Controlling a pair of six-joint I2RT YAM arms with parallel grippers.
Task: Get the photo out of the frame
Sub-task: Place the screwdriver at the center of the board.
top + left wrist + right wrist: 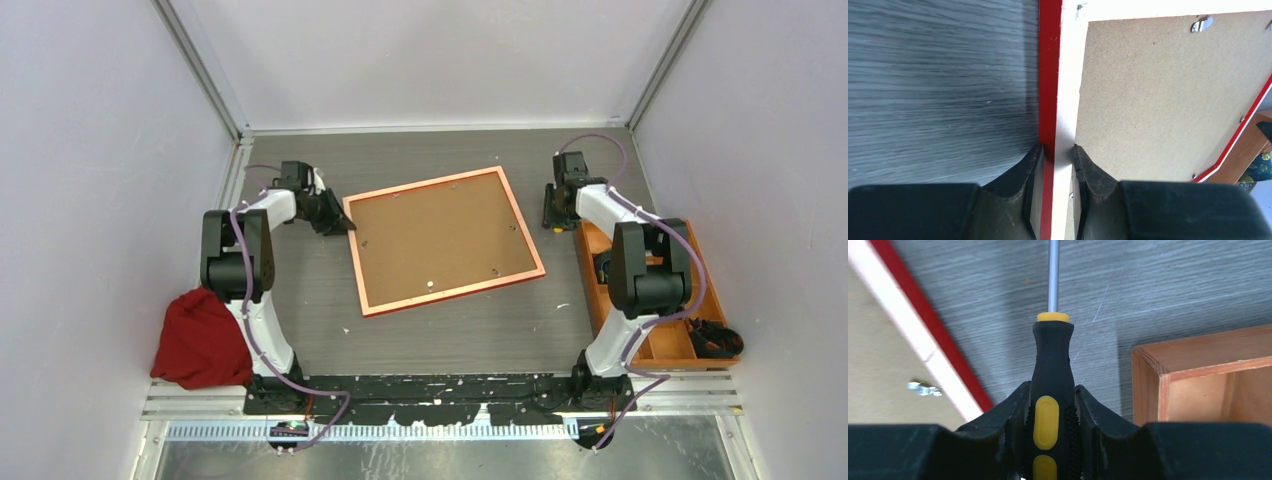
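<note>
The red frame (450, 291) lies face down in the middle of the table, with its brown backing board (440, 240) up. The photo is hidden under the board. My left gripper (343, 225) is at the frame's left corner. In the left wrist view it (1057, 150) is shut on the frame's rail (1049, 75), one finger outside the red edge and one on the board side. My right gripper (553, 212) hovers off the frame's right corner, apart from it. It (1053, 390) is shut on a black and yellow screwdriver (1050, 355), whose steel shaft (1053, 275) points away over the table.
An orange wooden compartment tray (590, 285) stands along the right side, with a black item (712, 338) in its near end. Its corner (1148, 375) is close to the right of the screwdriver. A red cloth (205, 340) lies at the near left. Small metal tabs (1202, 24) hold the board.
</note>
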